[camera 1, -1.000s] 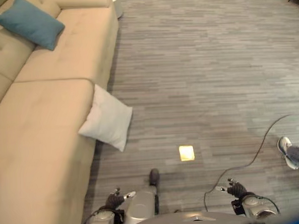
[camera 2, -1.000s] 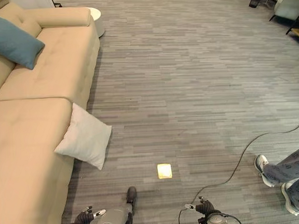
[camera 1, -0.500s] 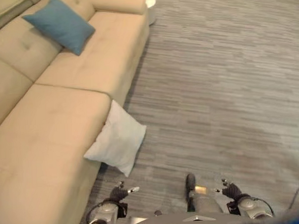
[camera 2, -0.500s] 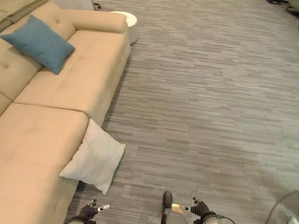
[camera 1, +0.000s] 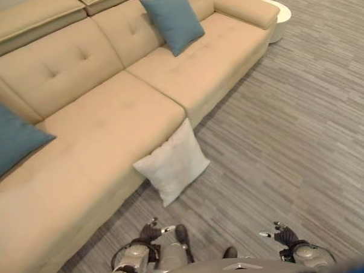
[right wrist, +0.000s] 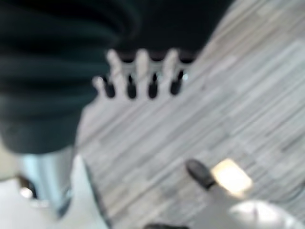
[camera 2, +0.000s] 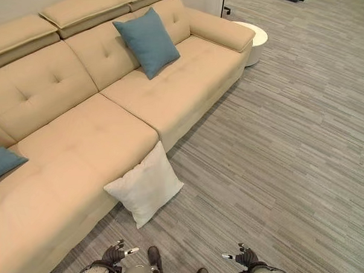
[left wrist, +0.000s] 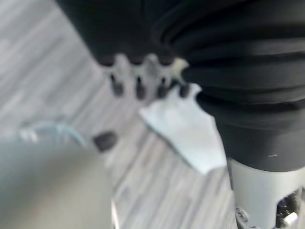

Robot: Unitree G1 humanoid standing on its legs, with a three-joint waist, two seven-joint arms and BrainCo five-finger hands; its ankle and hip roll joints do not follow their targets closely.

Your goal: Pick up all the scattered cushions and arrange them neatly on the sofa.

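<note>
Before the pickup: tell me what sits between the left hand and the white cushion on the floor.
Nothing visible. Only bare floor lies between the left hand and the white cushion, which leans against the sofa front.

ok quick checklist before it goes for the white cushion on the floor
1. White cushion located: ok, it stands on the floor leaning against the sofa front, just ahead of the robot.
2. Left hand free: ok, fingers relaxed, holding nothing, high above the floor short of the cushion.
3. Right hand free: ok, open and empty, off to the cushion's right.
4. Floor between hands and cushion clear: ok, bare planks there.
5. Landing spot on the sofa: ok, the seat behind the cushion is bare; one blue cushion leans on the backrest further along, another blue cushion sits at the near end.
6. Other cushions on the floor: cannot tell beyond what is in view.
</note>
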